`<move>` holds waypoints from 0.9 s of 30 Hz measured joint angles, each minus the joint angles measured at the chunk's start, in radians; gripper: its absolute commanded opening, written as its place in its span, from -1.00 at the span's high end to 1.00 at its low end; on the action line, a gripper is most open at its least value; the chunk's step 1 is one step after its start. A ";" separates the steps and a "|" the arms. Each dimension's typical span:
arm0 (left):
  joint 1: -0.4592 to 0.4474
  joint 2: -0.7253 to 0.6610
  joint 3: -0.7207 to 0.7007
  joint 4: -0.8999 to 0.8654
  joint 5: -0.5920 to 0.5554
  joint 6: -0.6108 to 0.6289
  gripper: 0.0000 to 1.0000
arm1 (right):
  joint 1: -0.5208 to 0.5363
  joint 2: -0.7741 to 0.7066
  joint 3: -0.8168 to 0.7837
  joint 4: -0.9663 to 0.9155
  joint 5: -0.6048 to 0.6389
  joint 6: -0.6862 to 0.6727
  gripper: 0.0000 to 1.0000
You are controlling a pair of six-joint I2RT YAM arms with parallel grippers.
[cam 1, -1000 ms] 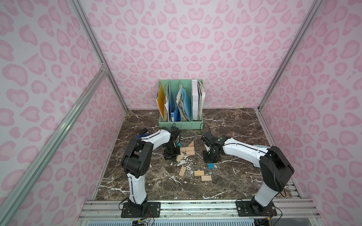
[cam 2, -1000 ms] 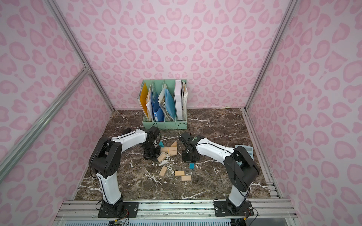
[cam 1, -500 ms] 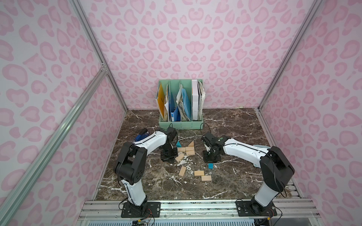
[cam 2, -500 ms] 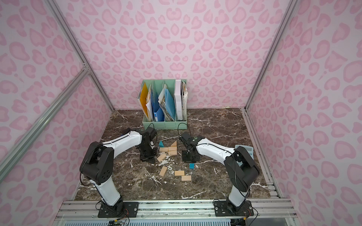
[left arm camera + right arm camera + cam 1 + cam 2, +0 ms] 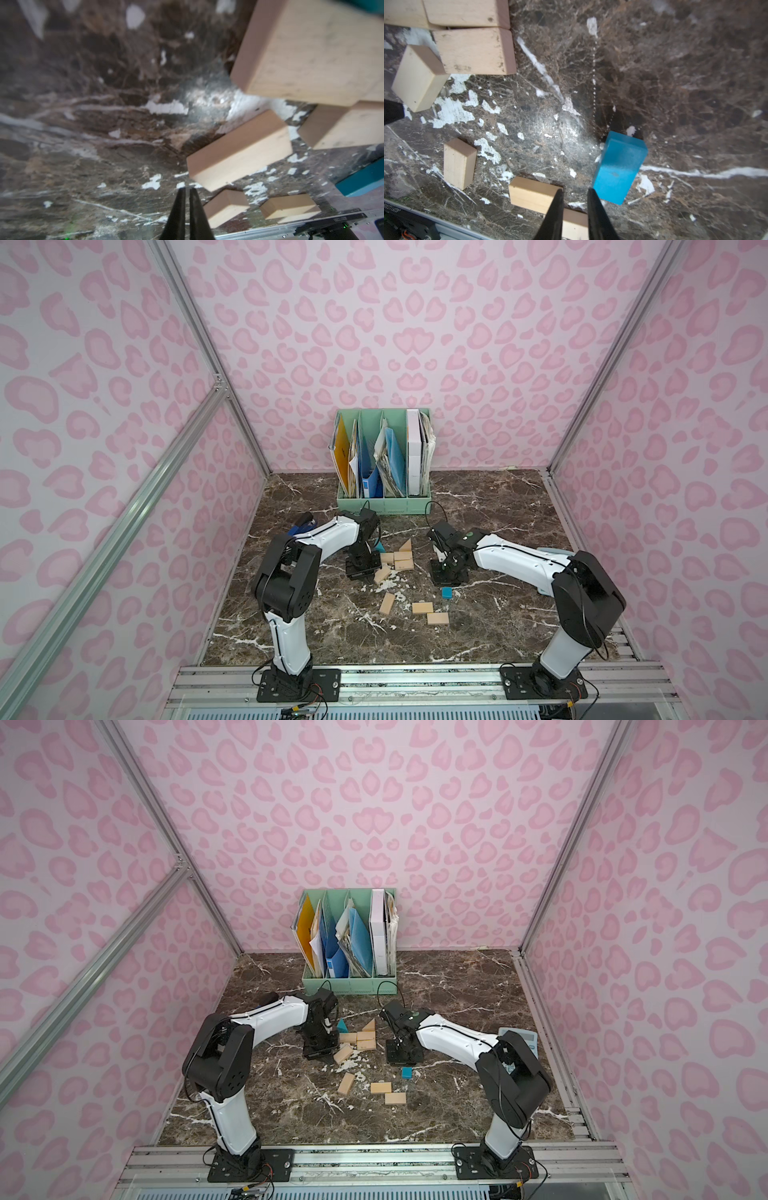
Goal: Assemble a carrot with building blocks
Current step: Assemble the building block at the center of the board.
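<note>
Though the left arm [image 5: 332,533] has swung its elbow out and back over the last second, the left gripper [image 5: 360,570] has hardly left its spot. None of the blocks has shifted, and the right arm [image 5: 515,558] has not stirred. From where I stand, that means no new piece has gone in, and the carrot [image 5: 403,556] is only a start. It lies on the marble tabletop [image 5: 498,510] between the two grippers: three tan rectangles [image 5: 404,565] packed edge to edge, with the teal triangle [image 5: 380,546] and the tan triangle [image 5: 406,545] at the end nearest the green file organiser [image 5: 384,506]. So the leaves point to the back wall and the long axis runs from there toward the front rail, with the tip, I take it, due to taper toward the robot. The skewed tan block [image 5: 381,573] sits askew at the cluster's near corner on the left gripper's side, touching it or nearly so, and I judge it needs squaring next. The left gripper is just beside it, jaws pinched all but together on nothing. The right gripper [image 5: 575,191] hangs low and empty, a narrow gap between its jaws, just beside the teal rectangular block [image 5: 619,166]. Three loose tan blocks [image 5: 422,608] wait nearer the rail
</note>
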 measured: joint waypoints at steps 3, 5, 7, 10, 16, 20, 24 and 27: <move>0.002 0.017 0.011 -0.011 -0.018 0.016 0.82 | -0.002 -0.004 -0.002 -0.003 0.000 0.000 0.53; 0.003 0.028 0.011 -0.021 -0.023 0.019 0.83 | -0.002 -0.006 -0.002 -0.004 0.000 0.000 0.53; 0.005 0.039 0.011 -0.022 -0.026 0.021 0.83 | -0.002 -0.008 -0.002 -0.005 0.000 0.000 0.53; 0.006 0.046 0.011 -0.022 -0.036 0.025 0.83 | -0.002 -0.008 -0.002 -0.008 0.000 0.000 0.53; 0.009 0.050 0.038 -0.022 -0.037 0.033 0.83 | -0.002 -0.008 -0.002 -0.010 0.001 0.001 0.53; 0.012 0.060 0.064 -0.022 -0.033 0.036 0.84 | -0.002 -0.006 -0.002 -0.010 0.001 0.001 0.54; 0.014 0.071 0.079 -0.022 -0.024 0.036 0.84 | -0.002 -0.005 -0.001 -0.011 0.001 0.003 0.54; 0.014 0.074 0.081 -0.022 -0.017 0.036 0.84 | -0.002 -0.005 0.000 -0.011 0.001 0.004 0.54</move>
